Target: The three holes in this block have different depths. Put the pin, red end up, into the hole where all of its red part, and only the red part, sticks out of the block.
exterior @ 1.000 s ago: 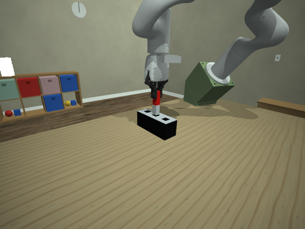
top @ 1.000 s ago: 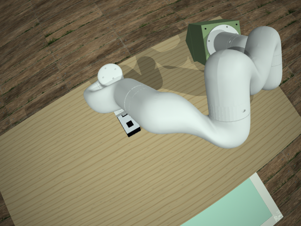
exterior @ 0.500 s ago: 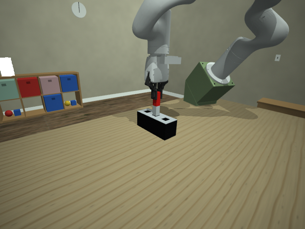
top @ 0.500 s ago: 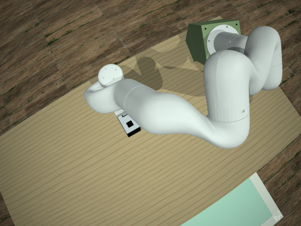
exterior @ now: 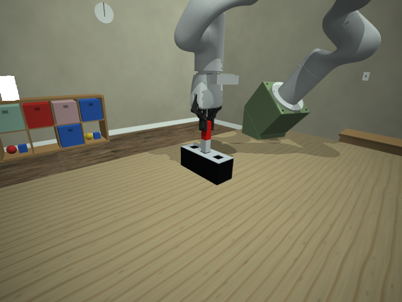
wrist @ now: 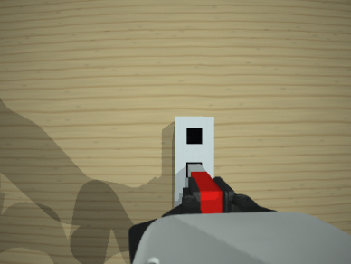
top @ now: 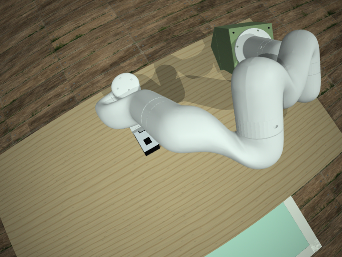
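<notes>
Pinching the pin [exterior: 206,136] by its red top, the fingers [exterior: 203,120] of the gripper [exterior: 205,122] are clamped narrow on it, red end up, so that part's sorted; the pin's grey lower half is standing in the middle hole of the block [exterior: 207,167], and in the exterior view a fair bit of grey shows above the block's pale top face, so either it's not fully seated or this hole is too shallow, can't tell which from here; the wrist view shows the pin lined up with the square opening [wrist: 194,167] and the far hole [wrist: 194,136] open and dark beyond it; if I were running this I'd keep the pin dead vertical and ease straight down, no sideways drift, since a square pin in a square hole will jam on the rim if it twists; only let go once it bottoms out, then check whether just red is left showing; if grey remains, lift out and try another hole; the block sits on the wooden desk [exterior: 227,243] under the arm [top: 193,127].
</notes>
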`<act>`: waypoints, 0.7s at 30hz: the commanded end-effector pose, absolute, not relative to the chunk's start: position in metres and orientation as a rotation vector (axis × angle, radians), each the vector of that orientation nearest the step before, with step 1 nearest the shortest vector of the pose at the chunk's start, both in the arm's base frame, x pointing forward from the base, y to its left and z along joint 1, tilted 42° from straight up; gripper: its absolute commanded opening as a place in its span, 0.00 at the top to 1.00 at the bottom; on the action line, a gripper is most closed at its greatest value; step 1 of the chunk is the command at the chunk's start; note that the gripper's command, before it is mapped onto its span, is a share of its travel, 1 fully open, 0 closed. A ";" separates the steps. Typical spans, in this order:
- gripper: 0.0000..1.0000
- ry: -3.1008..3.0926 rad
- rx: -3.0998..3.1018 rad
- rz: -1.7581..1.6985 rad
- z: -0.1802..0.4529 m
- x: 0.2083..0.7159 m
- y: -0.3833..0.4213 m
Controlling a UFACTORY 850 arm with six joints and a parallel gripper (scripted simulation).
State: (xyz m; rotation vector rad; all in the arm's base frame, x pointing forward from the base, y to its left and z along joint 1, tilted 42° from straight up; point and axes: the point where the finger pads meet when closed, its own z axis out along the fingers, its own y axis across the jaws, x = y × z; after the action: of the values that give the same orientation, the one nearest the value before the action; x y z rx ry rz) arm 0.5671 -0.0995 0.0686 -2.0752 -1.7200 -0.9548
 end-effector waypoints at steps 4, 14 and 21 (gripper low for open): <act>1.00 -1.721 -2.076 -0.956 0.066 0.569 -0.098; 1.00 -1.721 -2.076 -0.956 0.066 0.569 -0.098; 1.00 -1.721 -2.076 -0.956 0.066 0.569 -0.098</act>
State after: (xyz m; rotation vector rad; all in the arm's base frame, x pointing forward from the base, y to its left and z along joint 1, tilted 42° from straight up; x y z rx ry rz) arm 0.5689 -0.0972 0.0658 -2.0752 -1.7201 -0.9549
